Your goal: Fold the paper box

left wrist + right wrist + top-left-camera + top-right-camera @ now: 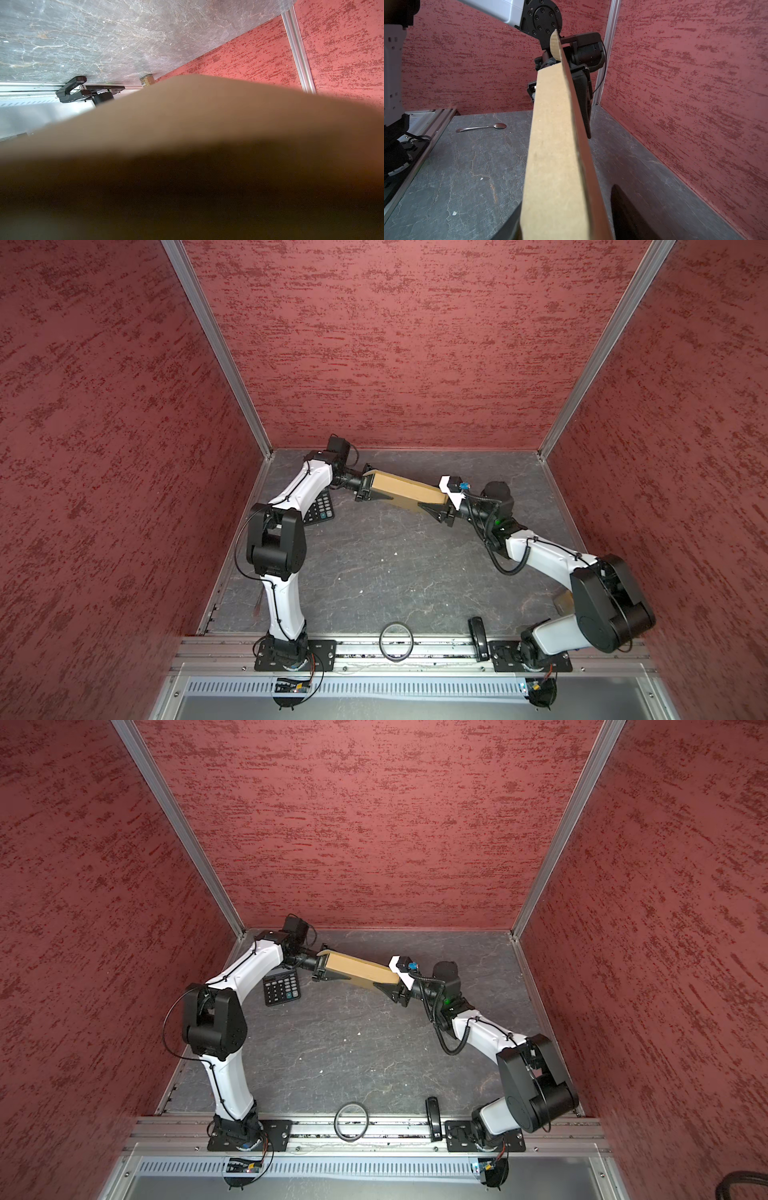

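Paper box (405,488): tan, shallow, on edge | left claw (380,489) grasping it | right claw (429,497): grip unclear

We find the paper box (405,488) (359,969) raised over the far part of the table (374,572). It is strung between the left gripper (376,488) at its left end and the right gripper (432,499) at its right end. Left of it, partly under the left arm, lies the calculator (281,988). At the near edge the ring (396,642) rests across the rail, between the two arm bases, with the stapler (478,637) just to its right. The spoon (481,127) lies on the table near the rail on the left arm's side (we see it clearly from the right wrist only).
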`<action>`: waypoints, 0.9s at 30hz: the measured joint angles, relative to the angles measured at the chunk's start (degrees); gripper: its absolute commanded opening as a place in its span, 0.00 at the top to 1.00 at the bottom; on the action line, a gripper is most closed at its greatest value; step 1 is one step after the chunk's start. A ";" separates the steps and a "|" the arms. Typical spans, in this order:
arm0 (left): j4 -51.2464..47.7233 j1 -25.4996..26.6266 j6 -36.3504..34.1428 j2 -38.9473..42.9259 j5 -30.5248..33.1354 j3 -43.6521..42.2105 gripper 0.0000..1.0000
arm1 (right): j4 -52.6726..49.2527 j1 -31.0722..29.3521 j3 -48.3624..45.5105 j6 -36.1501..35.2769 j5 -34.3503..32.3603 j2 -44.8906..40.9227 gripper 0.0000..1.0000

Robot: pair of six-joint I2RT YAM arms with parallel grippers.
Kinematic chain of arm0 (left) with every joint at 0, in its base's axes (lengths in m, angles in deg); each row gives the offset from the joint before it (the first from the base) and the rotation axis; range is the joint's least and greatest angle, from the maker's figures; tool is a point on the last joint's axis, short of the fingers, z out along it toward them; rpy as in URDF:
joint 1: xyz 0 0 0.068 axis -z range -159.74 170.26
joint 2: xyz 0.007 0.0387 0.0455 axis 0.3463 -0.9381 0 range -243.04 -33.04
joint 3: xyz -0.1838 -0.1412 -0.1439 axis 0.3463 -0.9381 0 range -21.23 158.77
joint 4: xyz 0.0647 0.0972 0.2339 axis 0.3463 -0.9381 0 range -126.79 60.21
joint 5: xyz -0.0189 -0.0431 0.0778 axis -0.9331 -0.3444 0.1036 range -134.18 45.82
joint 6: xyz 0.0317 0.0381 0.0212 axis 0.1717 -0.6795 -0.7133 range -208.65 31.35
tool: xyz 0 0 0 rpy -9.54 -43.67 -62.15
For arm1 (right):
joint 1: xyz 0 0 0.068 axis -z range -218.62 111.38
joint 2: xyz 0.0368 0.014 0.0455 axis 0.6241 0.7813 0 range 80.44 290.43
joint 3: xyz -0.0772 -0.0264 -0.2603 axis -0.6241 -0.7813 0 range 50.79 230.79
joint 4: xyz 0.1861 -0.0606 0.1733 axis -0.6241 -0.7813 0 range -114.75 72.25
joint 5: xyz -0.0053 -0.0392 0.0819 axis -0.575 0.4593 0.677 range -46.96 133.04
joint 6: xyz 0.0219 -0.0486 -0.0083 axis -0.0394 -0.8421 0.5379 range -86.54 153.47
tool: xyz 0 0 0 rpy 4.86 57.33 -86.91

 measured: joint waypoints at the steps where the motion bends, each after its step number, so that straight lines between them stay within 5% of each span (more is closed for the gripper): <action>1: 0.00 0.00 0.04 0.00 -0.02 0.00 0.88 | 0.04 0.00 0.00 -0.17 0.00 0.00 0.52; 6: 0.00 0.00 0.35 0.00 -0.11 0.00 0.82 | 0.22 0.00 0.00 -0.83 0.11 0.00 0.57; 18: 0.09 0.00 -0.13 -0.04 -0.22 0.15 0.48 | -0.26 -0.09 0.00 -1.64 0.24 -0.22 0.68; 27: -1.25 -0.46 -5.73 -0.26 -1.05 0.57 0.38 | -2.05 -0.98 0.00 -0.55 0.04 -1.31 0.70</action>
